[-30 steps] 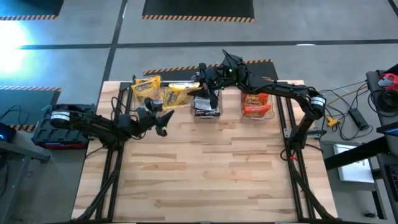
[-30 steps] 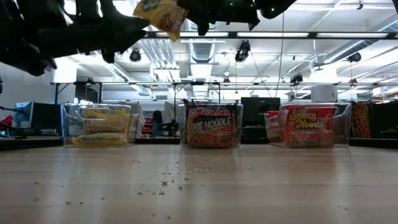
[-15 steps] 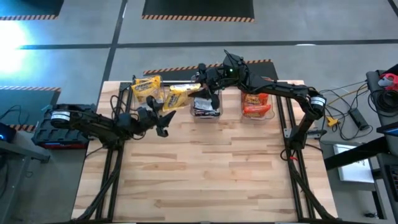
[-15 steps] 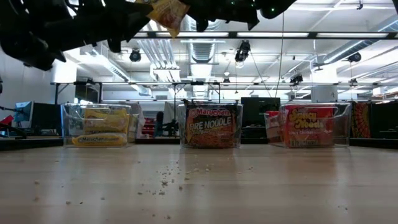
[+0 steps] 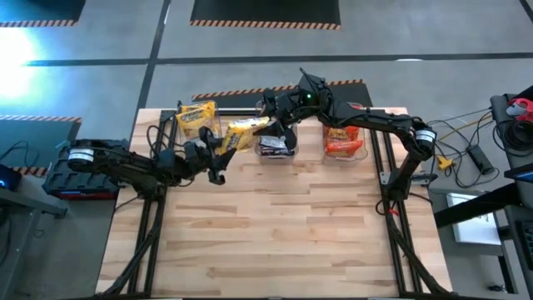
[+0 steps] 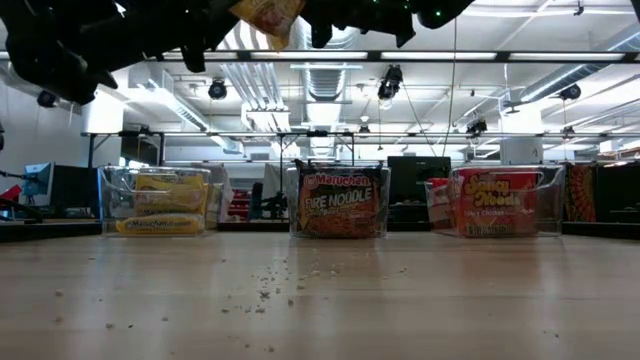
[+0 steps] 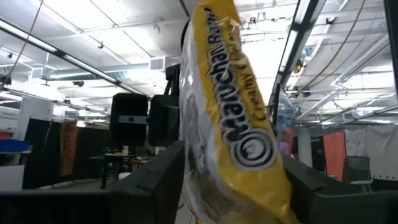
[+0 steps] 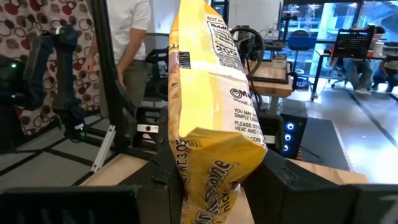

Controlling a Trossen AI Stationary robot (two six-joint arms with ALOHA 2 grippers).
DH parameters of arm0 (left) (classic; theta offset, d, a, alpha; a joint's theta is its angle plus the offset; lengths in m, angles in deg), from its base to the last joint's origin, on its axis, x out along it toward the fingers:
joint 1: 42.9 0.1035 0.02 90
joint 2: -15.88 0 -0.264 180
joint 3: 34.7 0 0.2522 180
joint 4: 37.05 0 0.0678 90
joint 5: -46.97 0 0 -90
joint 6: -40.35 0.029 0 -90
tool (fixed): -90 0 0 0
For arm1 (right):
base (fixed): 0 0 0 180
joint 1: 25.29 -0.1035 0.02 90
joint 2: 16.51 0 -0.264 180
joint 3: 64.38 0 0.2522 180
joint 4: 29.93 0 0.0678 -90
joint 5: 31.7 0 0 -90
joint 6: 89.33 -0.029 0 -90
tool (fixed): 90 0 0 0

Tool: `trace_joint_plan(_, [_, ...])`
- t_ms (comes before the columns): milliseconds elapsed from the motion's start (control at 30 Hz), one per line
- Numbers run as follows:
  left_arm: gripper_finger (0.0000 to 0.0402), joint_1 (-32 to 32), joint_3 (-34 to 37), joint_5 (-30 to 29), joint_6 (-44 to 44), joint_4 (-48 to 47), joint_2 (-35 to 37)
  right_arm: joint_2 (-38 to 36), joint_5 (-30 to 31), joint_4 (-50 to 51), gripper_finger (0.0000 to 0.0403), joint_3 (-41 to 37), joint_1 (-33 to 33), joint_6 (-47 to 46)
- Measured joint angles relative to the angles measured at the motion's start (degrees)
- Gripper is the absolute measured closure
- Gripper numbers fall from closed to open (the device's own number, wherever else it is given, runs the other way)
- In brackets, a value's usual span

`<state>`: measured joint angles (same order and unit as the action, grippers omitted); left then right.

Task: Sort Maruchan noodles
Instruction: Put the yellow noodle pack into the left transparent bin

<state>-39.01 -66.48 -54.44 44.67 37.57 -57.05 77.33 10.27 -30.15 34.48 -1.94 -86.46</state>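
One yellow Maruchan noodle packet (image 5: pixel 248 128) hangs in the air above the far part of the table, between the left and middle bins; it also shows at the top of the low view (image 6: pixel 265 12). My right gripper (image 5: pixel 268 123) is shut on its right end. My left gripper (image 5: pixel 226 143) reaches up from the left and is closed on its left end. Other noodle packets lie sorted in three clear bins: yellow (image 6: pixel 160 200), dark (image 6: pixel 340 200) and red (image 6: pixel 500 200). My left gripper pinches the yellow packet's left end (image 7: pixel 236 199) between its two fingers (image 7: pixel 149 183), coming from the table's left and slanting upward. The packet stands on edge, clear of the table. My right gripper pinches the same packet's opposite end (image 8: pixel 211 193) between its two fingers (image 8: pixel 286 177), reaching level from the table's right. The packet stands on edge between them, its printed back showing, lifted clear.
The three clear bins stand in a row along the far edge: left (image 5: pixel 196 117), middle (image 5: pixel 276 146), right (image 5: pixel 343 140). Crumbs lie scattered on the wooden tabletop (image 6: pixel 270 285). A person stands beyond the table (image 8: pixel 134 37).
My left gripper has risen and tipped upward toward the yellow packet held by my right gripper. The packet has gone a little higher.
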Motion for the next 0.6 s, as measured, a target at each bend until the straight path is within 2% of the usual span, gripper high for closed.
trace_joint_plan(300, [0.0294,0.09,-0.07,-0.25,-0.98,-0.51,0.0,0.0,-0.22,0.11,0.0284,0.0,-0.21,0.06])
trace_joint_plan(600, [0.0273,0.04,-0.07,0.17,-1.41,-0.84,0.0,0.0,-0.85,1.83,0.0274,0.0,-0.21,-1.0])
